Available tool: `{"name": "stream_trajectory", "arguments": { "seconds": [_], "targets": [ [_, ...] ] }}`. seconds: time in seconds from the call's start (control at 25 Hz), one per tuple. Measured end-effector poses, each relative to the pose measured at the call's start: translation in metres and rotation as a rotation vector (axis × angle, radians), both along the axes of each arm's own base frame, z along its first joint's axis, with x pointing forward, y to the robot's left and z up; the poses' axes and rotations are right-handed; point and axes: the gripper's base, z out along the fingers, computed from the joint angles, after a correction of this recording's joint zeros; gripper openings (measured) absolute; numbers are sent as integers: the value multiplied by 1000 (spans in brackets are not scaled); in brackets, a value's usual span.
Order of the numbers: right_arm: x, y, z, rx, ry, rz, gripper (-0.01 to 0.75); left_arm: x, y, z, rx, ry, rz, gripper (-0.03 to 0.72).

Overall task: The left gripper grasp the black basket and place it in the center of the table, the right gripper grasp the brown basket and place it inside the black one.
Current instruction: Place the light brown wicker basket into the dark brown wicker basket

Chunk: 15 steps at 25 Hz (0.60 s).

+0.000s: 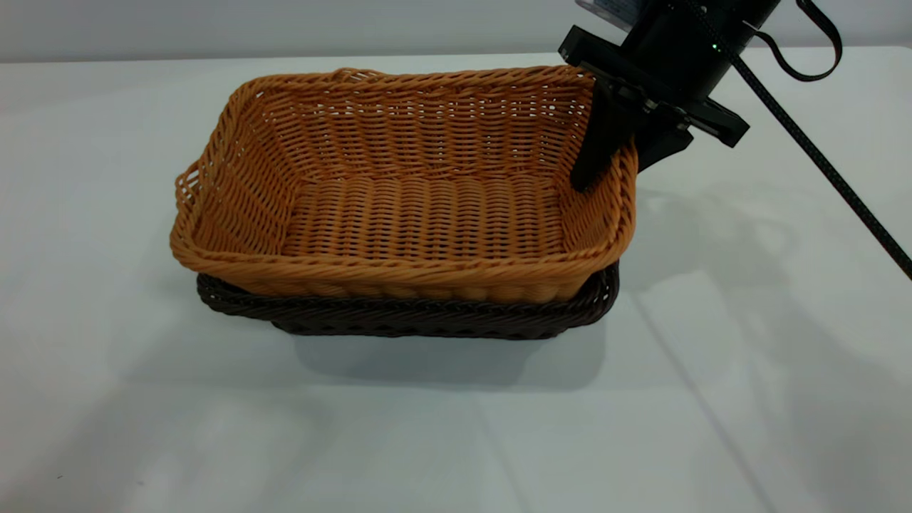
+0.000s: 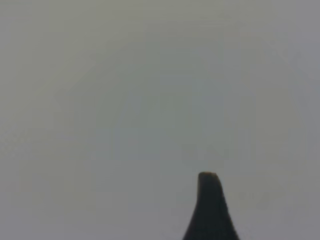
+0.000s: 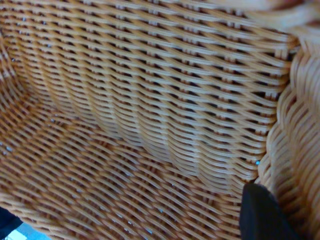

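Wicker fills the middle of the table (image 1: pixel 107 399): one brown basket (image 1: pixel 406 214) nests inside one black basket (image 1: pixel 399 313), whose rim shows beneath it. Nothing else lies in the brown one. At its right wall the right gripper (image 1: pixel 618 165) straddles the rim, one finger inside, one outside; whether it pinches is unclear. One left gripper (image 2: pixel 210 210) fingertip shows against plain grey, its state unknowable.

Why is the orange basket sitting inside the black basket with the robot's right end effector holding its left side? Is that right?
Not quite. The exterior view shows the right end effector gripping the brown basket on its right side, one finger inside, one outside. The rest holds: it sits inside the black basket on the table.
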Motion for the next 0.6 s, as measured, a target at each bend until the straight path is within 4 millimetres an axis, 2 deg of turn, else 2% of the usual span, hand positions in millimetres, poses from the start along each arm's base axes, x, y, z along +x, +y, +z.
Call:
{"name": "stream_trajectory", "arguments": {
  "seconds": [0.12, 0.44, 0.6],
  "targets": [
    [1, 1, 1, 8, -5, -13, 201, 0, 0, 0, 0, 1, 0, 487],
    [-5, 3, 4, 56, 9, 100, 531, 0, 0, 0, 0, 1, 0, 487],
    [-12, 3, 6, 73, 58, 161, 588, 0, 0, 0, 0, 0, 0, 487]
  ]
}}
